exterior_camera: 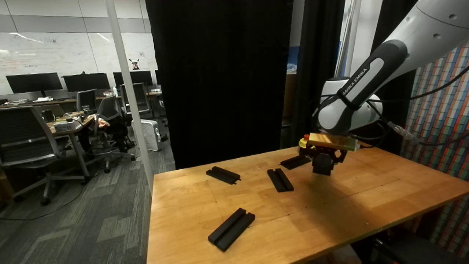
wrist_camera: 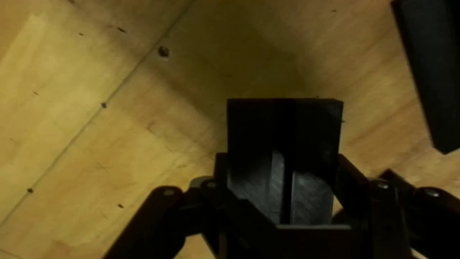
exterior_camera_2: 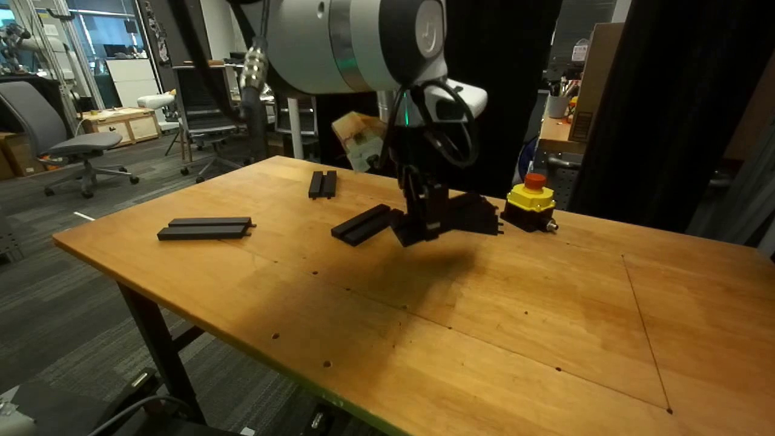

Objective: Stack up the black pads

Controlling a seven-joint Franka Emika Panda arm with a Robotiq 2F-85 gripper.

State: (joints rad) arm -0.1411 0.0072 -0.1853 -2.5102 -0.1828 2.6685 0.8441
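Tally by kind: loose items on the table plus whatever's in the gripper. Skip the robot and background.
Black pads: 5 (4 on the table, 1 in the gripper)
Yellow button box with red top: 1
Total: 6

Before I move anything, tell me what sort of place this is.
Probably a robotics lab or research office: a robot arm stretches in over the worktop, and in the background a row of monitors stands before a whiteboard.
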